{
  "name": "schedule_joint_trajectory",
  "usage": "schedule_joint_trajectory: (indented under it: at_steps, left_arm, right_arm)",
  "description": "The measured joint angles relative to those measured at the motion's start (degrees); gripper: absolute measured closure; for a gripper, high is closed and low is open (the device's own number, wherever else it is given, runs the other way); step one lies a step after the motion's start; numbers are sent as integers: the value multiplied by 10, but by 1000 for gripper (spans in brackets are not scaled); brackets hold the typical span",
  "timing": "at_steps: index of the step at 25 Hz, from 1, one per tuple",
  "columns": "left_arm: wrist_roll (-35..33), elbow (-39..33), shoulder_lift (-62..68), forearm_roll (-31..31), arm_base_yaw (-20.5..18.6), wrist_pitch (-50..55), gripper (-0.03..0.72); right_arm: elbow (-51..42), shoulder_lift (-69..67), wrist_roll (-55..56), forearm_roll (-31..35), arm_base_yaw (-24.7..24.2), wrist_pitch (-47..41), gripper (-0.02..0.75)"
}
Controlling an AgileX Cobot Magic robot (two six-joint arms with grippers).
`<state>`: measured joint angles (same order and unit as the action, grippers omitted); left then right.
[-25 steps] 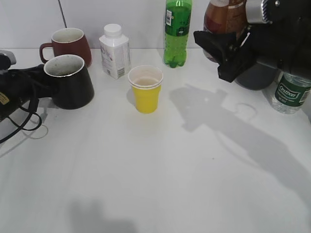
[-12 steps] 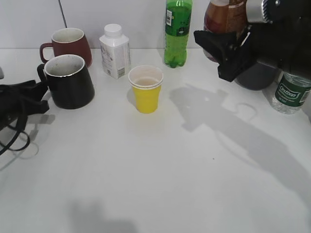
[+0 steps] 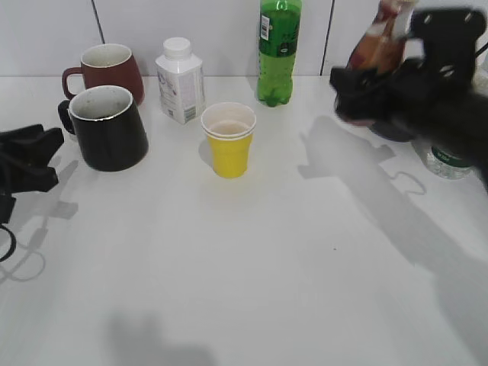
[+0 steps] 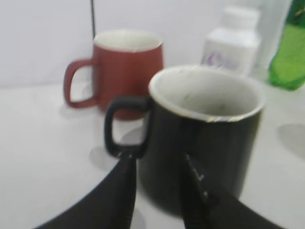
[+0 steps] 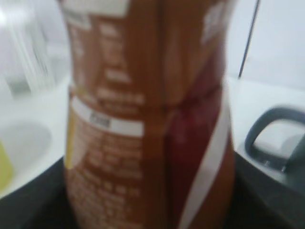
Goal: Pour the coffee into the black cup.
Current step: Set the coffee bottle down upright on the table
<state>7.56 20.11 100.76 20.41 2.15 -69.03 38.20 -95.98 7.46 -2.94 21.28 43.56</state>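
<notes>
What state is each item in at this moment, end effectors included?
coffee bottle: lifted, tilted, gripped by right end effector
black cup: upright on table, coffee poured in
left end effector: open, clear of the cup
maroon mug: upright
yellow paper cup: upright
white bottle: capped, standing
green soda bottle: standing

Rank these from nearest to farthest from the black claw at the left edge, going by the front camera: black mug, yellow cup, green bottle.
From the left gripper:
1. Black cup, just to its right.
2. Yellow cup, mid-table.
3. Green bottle, at the back wall, farther right.
</notes>
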Motion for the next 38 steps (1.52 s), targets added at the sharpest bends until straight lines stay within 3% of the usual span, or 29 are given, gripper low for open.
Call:
schedule_joint_trajectory:
  at_steps: [9,20,25,30,34,38]
  left_arm:
    - [18,-3,-89,71,0,-1,445]
    - [32,-3,-112,90,0,-2,446]
    - [32,-3,-112,90,0,-2,446]
    - [32,-3,-112,91,0,-2,446]
    - [32,-3,-112,94,0,-2,445]
    - [38,-3,-112,94,0,4,395]
  right_arm:
    - [0,-151,-70,-16,0,119,210]
    - [0,-209,-85,-16,0,181,211]
    - [0,-214,-85,-16,0,189,211]
    - [-19,-193,-85,-17,0,158,120]
    - [-44,-155,-78,-19,0,135,101]
    - [-81,-129,-75,-20,0,130,100]
